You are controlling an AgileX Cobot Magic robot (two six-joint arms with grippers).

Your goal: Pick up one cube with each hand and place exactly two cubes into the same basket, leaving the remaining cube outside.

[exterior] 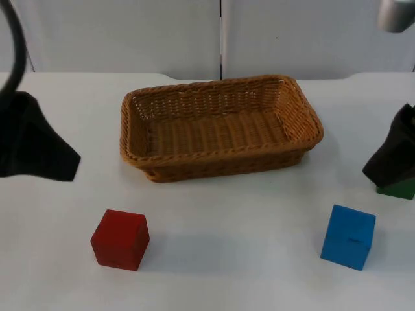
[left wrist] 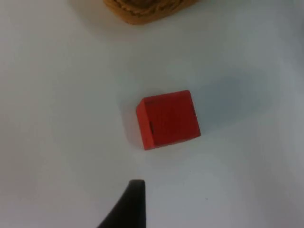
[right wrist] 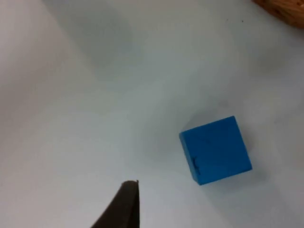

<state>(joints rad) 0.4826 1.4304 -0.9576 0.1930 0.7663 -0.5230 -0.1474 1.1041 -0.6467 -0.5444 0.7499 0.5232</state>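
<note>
Wicker basket: rear centre of the white surface, nothing inside.
Red cube: front left, apart from the basket, resting on the surface.
Blue cube: front right, resting on the surface.
Green cube: right edge, partly hidden behind the right arm.
Left gripper: above the surface's left side, behind the red cube; jaws' state cannot be told.
Right gripper: at the right edge, over the green cube; jaws' state cannot be told.

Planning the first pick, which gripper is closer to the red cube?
Left. The left gripper hangs above and left of the red cube; the right gripper is across the table, near the blue cube.
</note>
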